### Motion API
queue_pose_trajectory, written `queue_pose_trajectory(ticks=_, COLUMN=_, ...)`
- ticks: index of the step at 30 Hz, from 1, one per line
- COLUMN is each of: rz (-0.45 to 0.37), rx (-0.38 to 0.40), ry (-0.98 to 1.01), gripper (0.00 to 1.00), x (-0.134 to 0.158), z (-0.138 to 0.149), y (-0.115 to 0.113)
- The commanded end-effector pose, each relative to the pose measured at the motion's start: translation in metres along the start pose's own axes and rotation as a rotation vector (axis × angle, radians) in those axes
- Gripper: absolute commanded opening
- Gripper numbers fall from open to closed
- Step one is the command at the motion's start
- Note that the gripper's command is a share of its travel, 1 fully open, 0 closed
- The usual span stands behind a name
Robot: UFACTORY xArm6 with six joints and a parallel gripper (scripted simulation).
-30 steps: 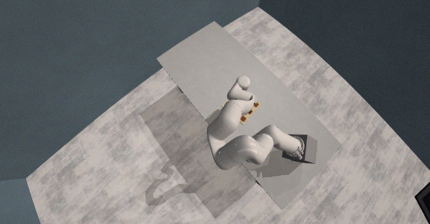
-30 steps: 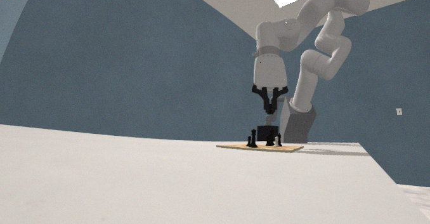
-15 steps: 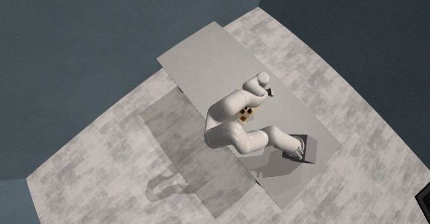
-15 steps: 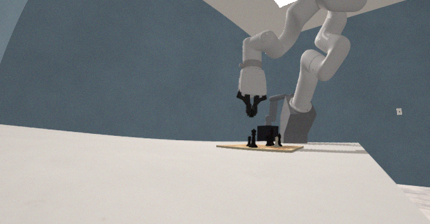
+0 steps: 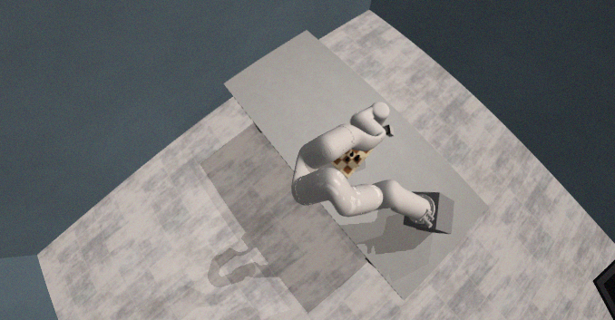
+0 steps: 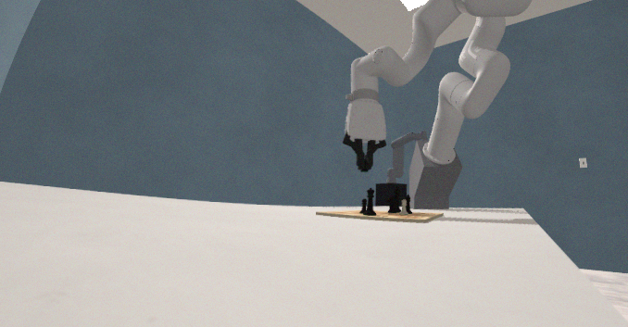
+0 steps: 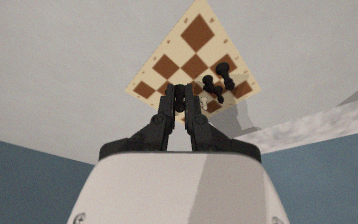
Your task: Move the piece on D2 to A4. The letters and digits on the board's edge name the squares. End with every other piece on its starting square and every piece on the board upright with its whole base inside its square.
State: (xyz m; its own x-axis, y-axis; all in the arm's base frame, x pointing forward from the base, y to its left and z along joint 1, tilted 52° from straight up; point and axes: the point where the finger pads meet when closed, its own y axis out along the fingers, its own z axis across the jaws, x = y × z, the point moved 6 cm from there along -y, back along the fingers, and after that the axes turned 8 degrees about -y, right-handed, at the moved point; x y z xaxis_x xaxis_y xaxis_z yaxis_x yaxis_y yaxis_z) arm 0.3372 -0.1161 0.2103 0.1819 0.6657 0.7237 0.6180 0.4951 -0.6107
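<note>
I have the arm raised well above the chessboard (image 6: pixel 419 216), which lies flat on the grey worktop (image 6: pixel 185 260) toward its far edge, near the arm's grey pedestal (image 6: pixel 437 186). The fingers are drawn narrow and clamped on a small black piece (image 7: pixel 179 98), the one taken from D2; in the wrist view I see its dark rounded body pinched between the tips, carried in the air above the board. From the exterior view the gripper (image 6: pixel 365 160) hangs pointing down, clear of every standing piece. On the board I count several black pieces, the tallest (image 6: pixel 370 202) at the left end, and one white pawn (image 6: pixel 404 207) among them, all upright. I cannot read the edge lettering, so I cannot name their squares.
</note>
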Motion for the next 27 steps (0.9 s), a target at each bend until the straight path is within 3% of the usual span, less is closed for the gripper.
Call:
queue_pose_trajectory(ticks=1, rz=0.001, rx=-0.002, ry=0.0, gripper=0.0, x=0.0, z=-0.001, y=0.001)
queue_pose_trajectory(ticks=11, rz=0.001, rx=-0.002, ry=0.0, gripper=0.0, x=0.0, z=-0.001, y=0.025)
queue_pose_trajectory(ticks=22, rz=0.001, rx=-0.002, ry=0.0, gripper=0.0, x=0.0, z=-0.001, y=0.076)
queue_pose_trajectory(ticks=27, rz=0.001, rx=-0.002, ry=0.0, gripper=0.0, x=0.0, z=-0.001, y=0.088)
